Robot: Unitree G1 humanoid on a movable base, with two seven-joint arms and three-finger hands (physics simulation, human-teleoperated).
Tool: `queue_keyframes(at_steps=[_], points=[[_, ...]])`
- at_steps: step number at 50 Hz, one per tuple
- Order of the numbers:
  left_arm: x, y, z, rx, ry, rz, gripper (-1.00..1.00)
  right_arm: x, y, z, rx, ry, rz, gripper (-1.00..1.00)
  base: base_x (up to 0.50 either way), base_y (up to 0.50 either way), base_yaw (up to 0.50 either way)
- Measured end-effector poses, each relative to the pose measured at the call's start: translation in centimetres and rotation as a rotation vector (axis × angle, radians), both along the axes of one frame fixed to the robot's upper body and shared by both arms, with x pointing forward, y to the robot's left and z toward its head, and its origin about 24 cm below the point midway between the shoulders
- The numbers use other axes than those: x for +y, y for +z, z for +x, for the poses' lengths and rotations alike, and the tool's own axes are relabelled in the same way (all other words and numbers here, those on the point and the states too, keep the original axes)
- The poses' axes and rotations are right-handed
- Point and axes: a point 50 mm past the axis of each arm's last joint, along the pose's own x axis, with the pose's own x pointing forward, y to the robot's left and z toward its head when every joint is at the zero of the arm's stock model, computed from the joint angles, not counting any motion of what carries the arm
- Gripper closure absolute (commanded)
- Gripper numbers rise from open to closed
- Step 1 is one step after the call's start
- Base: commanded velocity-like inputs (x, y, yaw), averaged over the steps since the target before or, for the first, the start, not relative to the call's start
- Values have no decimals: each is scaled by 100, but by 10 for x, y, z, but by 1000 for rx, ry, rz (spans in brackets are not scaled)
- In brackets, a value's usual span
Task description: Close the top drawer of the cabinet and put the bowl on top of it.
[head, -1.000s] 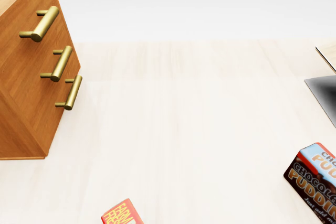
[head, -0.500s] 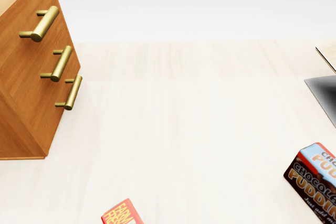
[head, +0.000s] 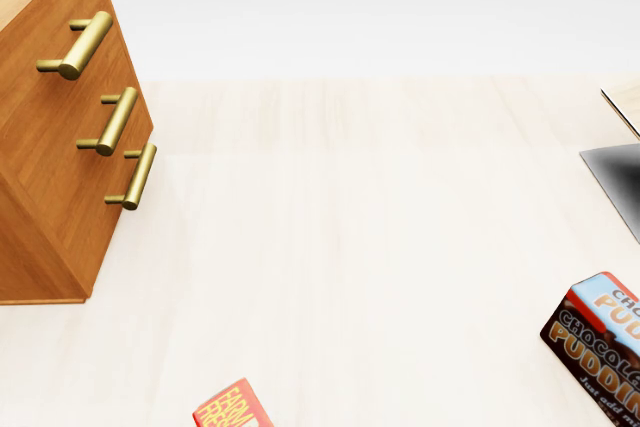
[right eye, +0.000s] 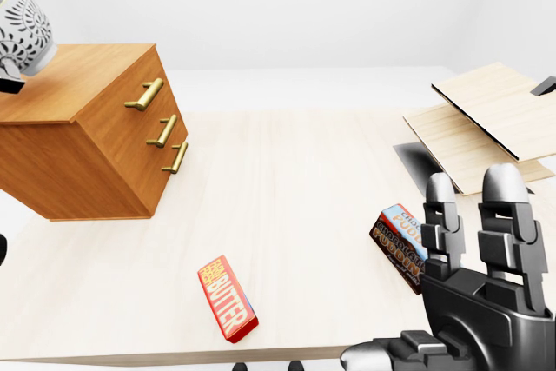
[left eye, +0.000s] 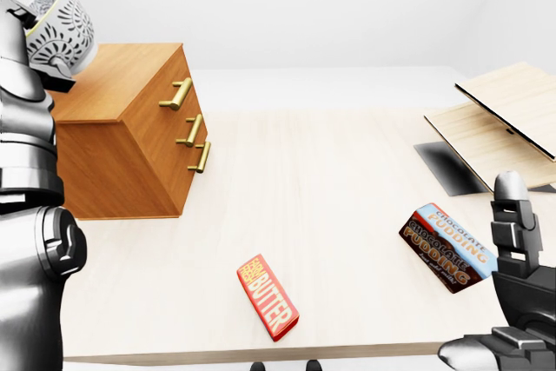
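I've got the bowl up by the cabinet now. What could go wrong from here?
1. The bowl sits tilted in the left robot hand, up over the left end of the cabinet; set down like that, it may roll or tip off the edge.
2. The views cut off the grip, so I cannot tell how secure the hold is.
3. The right robot hand hangs open near the pudding box and could nudge it.

- A red butter box [left eye: 268, 296] lies flat on the pale wooden table [left eye: 330, 180], near its near edge, tilted diagonally.
- A chocolate pudding box [left eye: 445, 246] lies to the right, well apart from the butter.
- Pale flat boards [left eye: 499, 119] sit far right, one overlapping another, casting a dark shadow.
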Motion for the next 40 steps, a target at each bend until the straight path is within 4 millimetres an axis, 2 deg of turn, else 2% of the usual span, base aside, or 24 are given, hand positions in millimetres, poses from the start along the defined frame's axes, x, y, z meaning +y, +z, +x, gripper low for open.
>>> queue_keyframes(at_steps=[11, 39, 40], points=[[4, -17, 1, 29, 35, -13, 100, 1, 0, 0, 1, 3, -2, -100, 0, 0, 0], [1, -23, 3, 8, 62, 7, 100, 1, 0, 0, 1, 4, -3, -100, 0, 0, 0], [1, -23, 3, 8, 61, 6, 88, 1, 0, 0, 1, 4, -3, -100, 1, 0, 0]])
